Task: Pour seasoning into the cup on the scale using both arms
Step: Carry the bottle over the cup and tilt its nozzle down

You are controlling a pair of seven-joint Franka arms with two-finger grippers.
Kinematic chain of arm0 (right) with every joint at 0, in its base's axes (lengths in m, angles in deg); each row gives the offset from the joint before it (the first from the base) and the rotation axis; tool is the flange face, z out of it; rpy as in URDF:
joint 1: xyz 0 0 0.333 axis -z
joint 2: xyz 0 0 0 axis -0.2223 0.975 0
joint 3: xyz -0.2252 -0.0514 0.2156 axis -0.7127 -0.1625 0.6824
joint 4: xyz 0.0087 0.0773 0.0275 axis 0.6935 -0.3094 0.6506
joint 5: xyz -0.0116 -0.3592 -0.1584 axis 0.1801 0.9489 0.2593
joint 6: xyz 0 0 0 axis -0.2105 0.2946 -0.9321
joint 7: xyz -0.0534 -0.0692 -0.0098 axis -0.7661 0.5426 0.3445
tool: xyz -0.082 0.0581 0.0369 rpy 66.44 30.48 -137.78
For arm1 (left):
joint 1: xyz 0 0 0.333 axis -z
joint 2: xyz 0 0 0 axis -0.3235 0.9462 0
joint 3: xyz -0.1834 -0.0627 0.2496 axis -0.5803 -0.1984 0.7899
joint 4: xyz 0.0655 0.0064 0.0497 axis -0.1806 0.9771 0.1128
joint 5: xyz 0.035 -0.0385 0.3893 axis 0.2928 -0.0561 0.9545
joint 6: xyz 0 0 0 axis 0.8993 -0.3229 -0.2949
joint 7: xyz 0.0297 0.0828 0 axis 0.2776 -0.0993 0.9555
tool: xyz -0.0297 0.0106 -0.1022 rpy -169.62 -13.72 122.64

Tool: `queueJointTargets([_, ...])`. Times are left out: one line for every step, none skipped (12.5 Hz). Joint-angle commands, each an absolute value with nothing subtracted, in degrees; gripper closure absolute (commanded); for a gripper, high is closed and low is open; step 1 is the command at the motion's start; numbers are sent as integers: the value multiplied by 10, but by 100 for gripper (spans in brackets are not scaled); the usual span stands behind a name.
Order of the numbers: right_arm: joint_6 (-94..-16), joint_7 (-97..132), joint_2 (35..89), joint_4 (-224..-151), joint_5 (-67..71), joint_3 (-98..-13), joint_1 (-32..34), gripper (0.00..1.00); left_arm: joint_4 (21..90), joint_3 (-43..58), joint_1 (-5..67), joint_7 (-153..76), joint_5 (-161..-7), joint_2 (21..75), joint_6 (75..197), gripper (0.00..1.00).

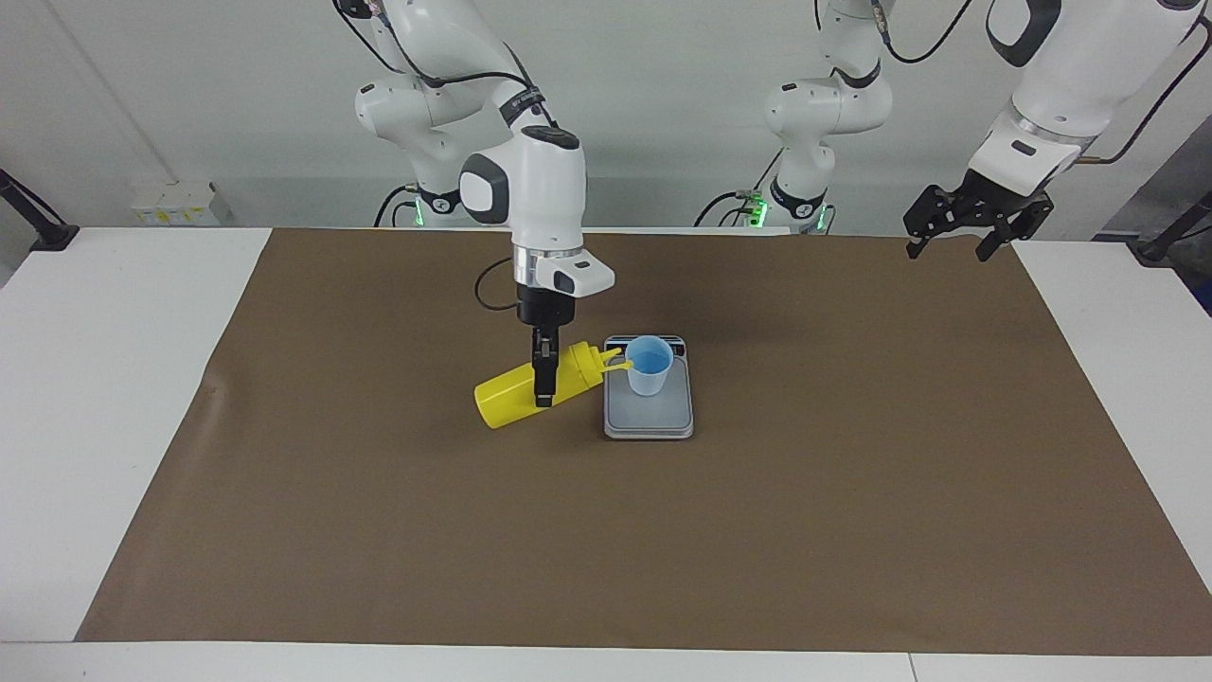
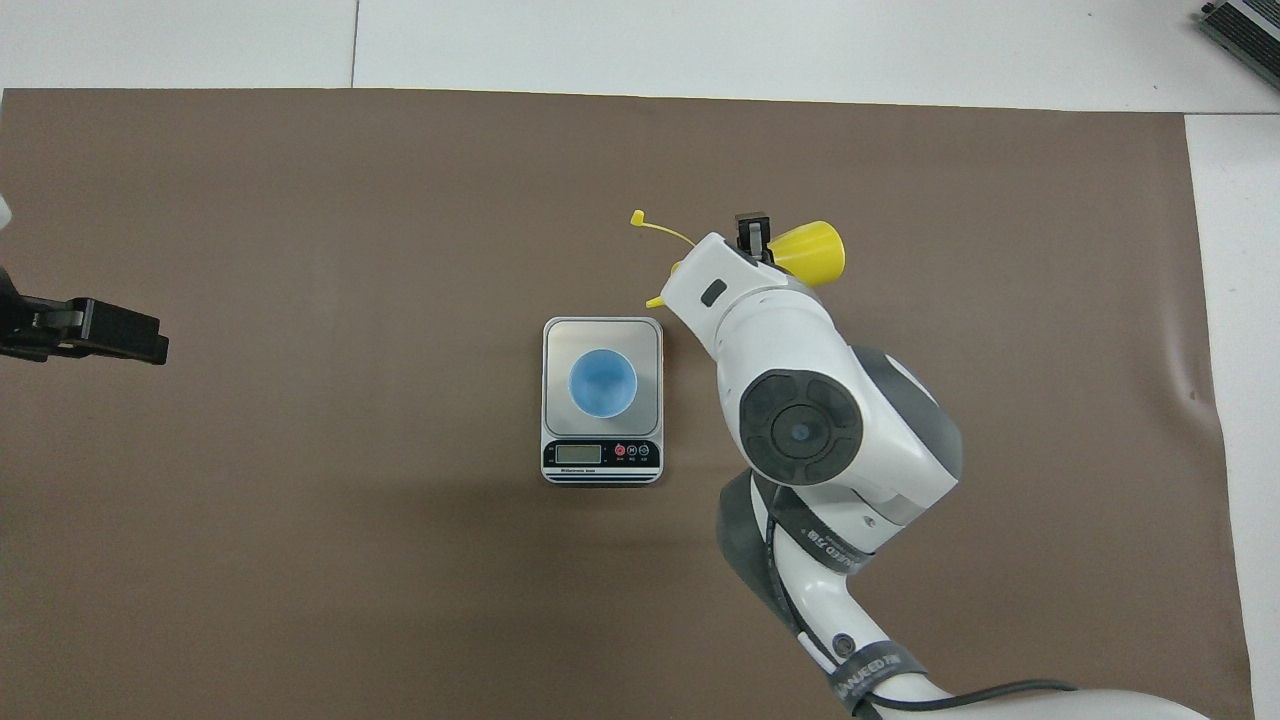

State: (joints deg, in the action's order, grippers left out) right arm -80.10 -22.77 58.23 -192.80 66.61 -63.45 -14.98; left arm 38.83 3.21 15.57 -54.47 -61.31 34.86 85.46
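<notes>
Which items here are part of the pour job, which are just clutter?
In play:
- yellow bottle, tipped, held by the right claw
- blue cup
- scale under the cup
- left claw, open, waiting over the mat's side edge

Just there:
- brown mat
- white table

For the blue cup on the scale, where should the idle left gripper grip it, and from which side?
Grip the cup around its side wall just below the rim, coming in level from the left arm's end of the table. It stands upright and tapers downward on the scale, and the seasoning nozzle, held by the right gripper, occupies the side toward the right arm.
</notes>
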Motion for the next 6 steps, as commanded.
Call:
queueJointTargets([-778, -222, 590, -1910, 758, -637, -168, 100, 401, 31, 150, -543, -619, 334, 853, 0])
queueJointTargets([-771, -222, 590, -1911, 793, -636, -171, 100, 401, 31, 150, -543, -619, 334, 853, 0])
queueJointTargets([-755, -222, 591, -1911, 846, -637, -184, 100, 401, 31, 150, -543, -619, 334, 853, 0])
queueJointTargets([-743, -221, 591, -1911, 871, -636, -190, 100, 401, 31, 150, -543, -619, 334, 853, 0])
queueJointTargets([-738, -220, 594, -1912, 879, -637, -202, 100, 401, 31, 150, -543, -619, 334, 853, 0])
queueJointTargets([-728, -214, 599, -1911, 898, -637, -212, 100, 401, 31, 150, -543, -619, 334, 853, 0])
